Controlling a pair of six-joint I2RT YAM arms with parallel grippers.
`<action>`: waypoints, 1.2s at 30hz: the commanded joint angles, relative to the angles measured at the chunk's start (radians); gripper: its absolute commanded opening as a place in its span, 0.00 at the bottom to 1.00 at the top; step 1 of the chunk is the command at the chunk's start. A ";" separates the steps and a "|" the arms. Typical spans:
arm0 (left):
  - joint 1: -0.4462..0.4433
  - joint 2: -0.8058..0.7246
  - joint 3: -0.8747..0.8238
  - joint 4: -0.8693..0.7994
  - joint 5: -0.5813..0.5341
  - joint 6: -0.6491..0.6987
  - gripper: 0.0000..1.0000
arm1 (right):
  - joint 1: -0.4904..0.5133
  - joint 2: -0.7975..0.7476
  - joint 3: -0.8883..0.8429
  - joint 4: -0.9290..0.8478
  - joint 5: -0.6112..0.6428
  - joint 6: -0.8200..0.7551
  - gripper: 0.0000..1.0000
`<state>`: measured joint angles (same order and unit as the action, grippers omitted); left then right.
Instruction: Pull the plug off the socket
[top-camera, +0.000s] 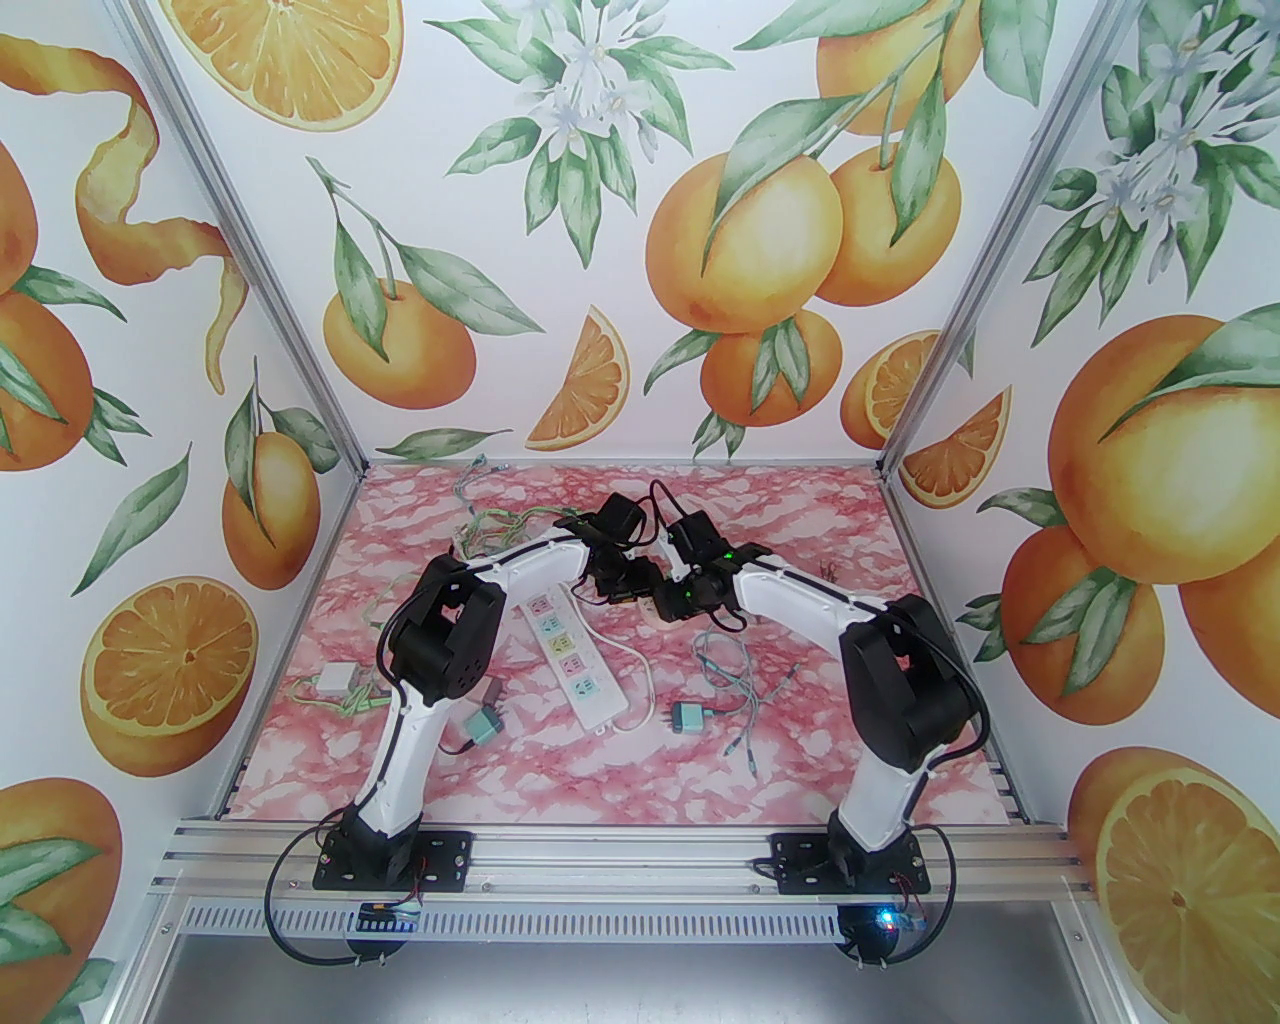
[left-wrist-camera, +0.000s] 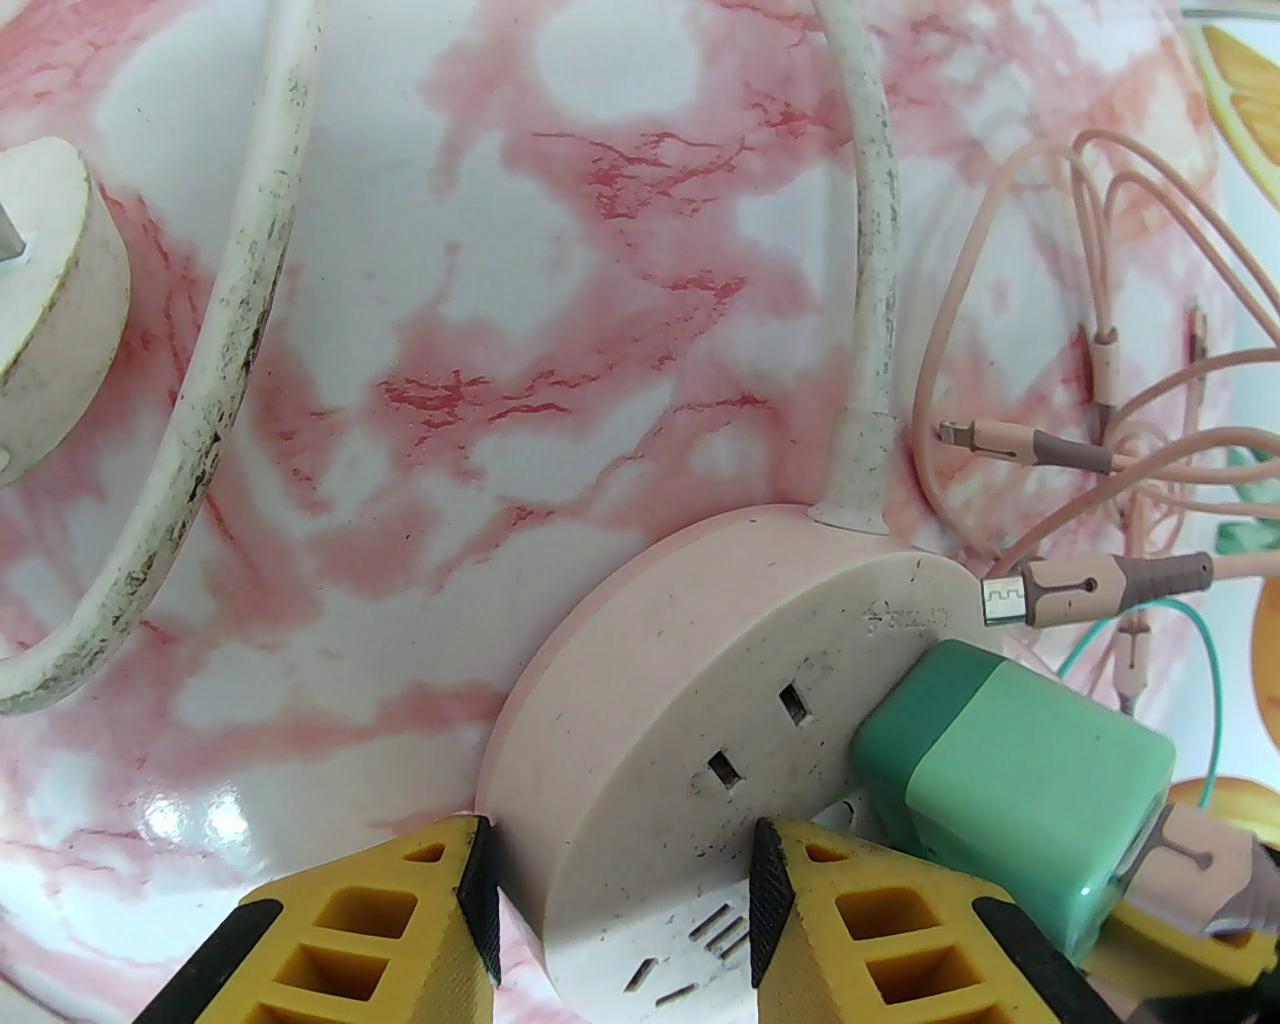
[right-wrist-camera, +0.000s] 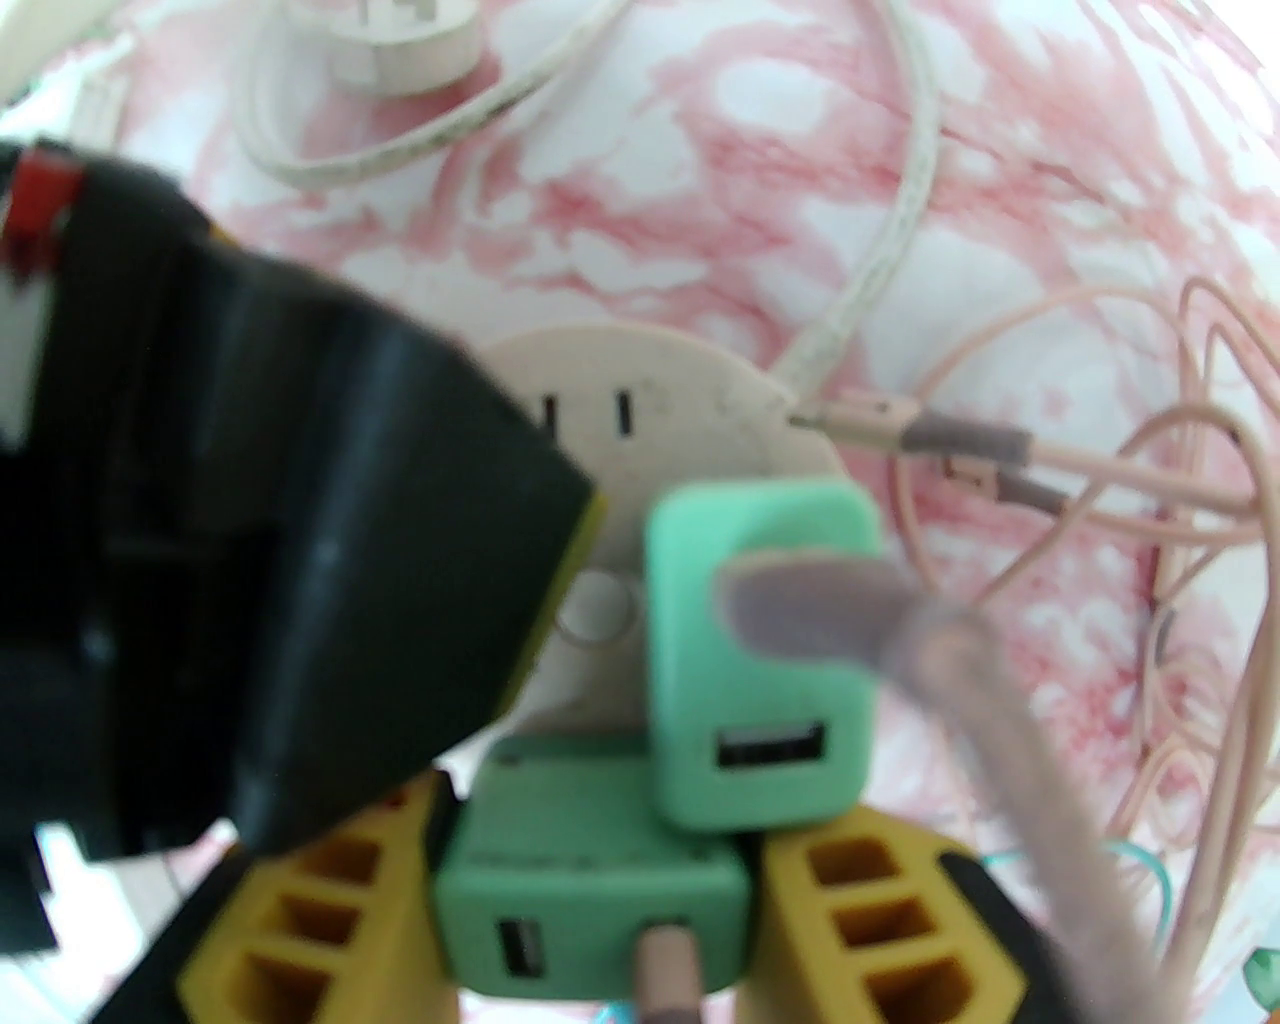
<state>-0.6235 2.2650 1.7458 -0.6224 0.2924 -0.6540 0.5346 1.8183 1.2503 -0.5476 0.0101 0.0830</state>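
Left fingers are clamped across the round socket, its lower rim cut off at bottom centre. Right fingers are closed on a blurred green plug at lower centre; its prongs are hidden.

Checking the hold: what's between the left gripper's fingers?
The socket, its near edge against both pads; the left wrist view shows it.

The table top is glossy, with a pink marble print. The round socket is matt pale plastic, scuffed and speckled. The green plug is smooth plastic. The white cable looks rubbery and dirty. The fingers of the left gripper are yellow plastic with ribbed black pads.
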 joint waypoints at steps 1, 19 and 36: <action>-0.042 0.117 -0.037 -0.144 -0.029 0.020 0.43 | 0.088 0.018 0.043 -0.020 -0.032 -0.017 0.36; -0.042 0.120 -0.052 -0.149 -0.043 0.034 0.43 | -0.076 -0.065 -0.002 0.060 -0.293 0.097 0.36; -0.048 0.136 -0.053 -0.148 -0.036 0.035 0.43 | 0.093 0.011 0.114 -0.099 -0.029 -0.031 0.37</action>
<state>-0.6289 2.2723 1.7565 -0.6312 0.2981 -0.6407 0.5007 1.8156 1.2675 -0.5915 -0.0601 0.1047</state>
